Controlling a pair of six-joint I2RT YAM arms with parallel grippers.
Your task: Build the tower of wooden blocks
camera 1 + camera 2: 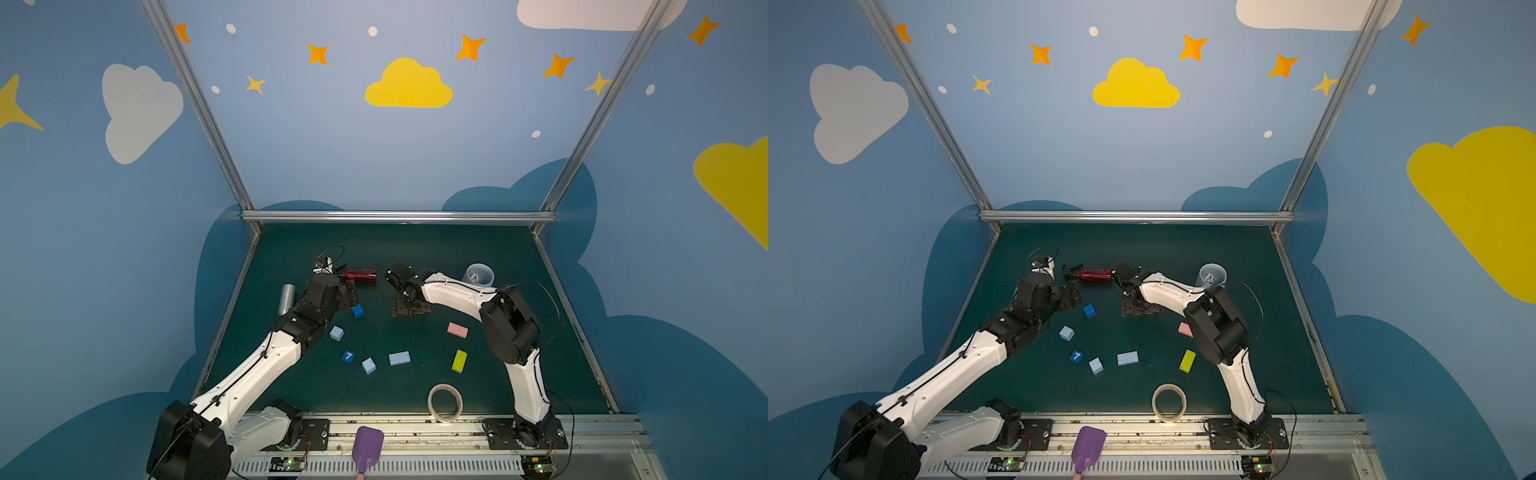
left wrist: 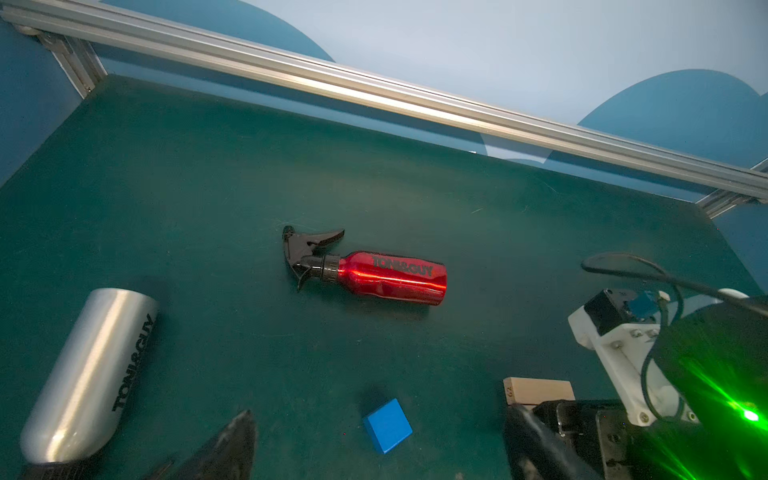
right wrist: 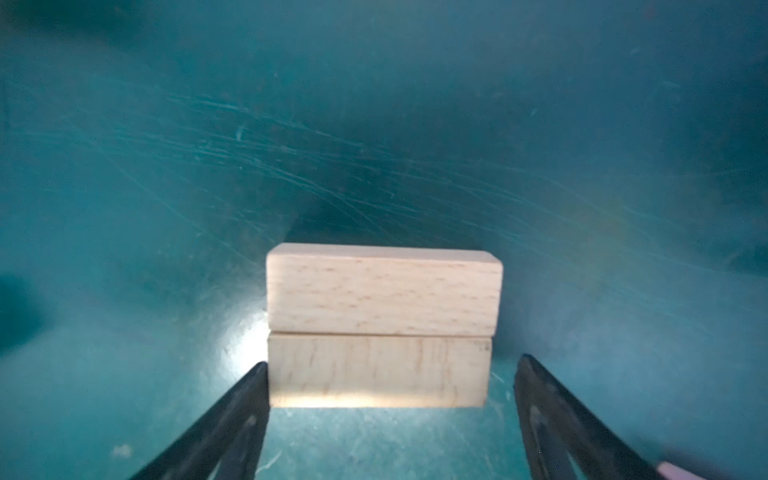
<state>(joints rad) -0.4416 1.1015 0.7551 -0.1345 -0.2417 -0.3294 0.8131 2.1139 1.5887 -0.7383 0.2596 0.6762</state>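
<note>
Blue walls all round. The far wall [image 1: 395, 145] carries a yellow cloud [image 1: 409, 85] and orange stars [image 1: 470, 48]. There's a white cloud [image 1: 139, 110] on the left wall and a big yellow cloud [image 1: 735, 183] on the right. Dark blue cloud shapes [image 1: 519, 191] run low along the base. Aluminium uprights [image 1: 201, 108] rise from the far corners, joined by a horizontal bar [image 1: 395, 216] that catches bright glare. Below lies the dark green surface [image 1: 436, 245], finely scratched in the right wrist view. At the near edge sit a metal rail [image 1: 415, 428] and a slotted strip [image 1: 436, 465].

left tool [image 2: 380, 413] spread wide, right tool [image 3: 393, 361] spread
</note>
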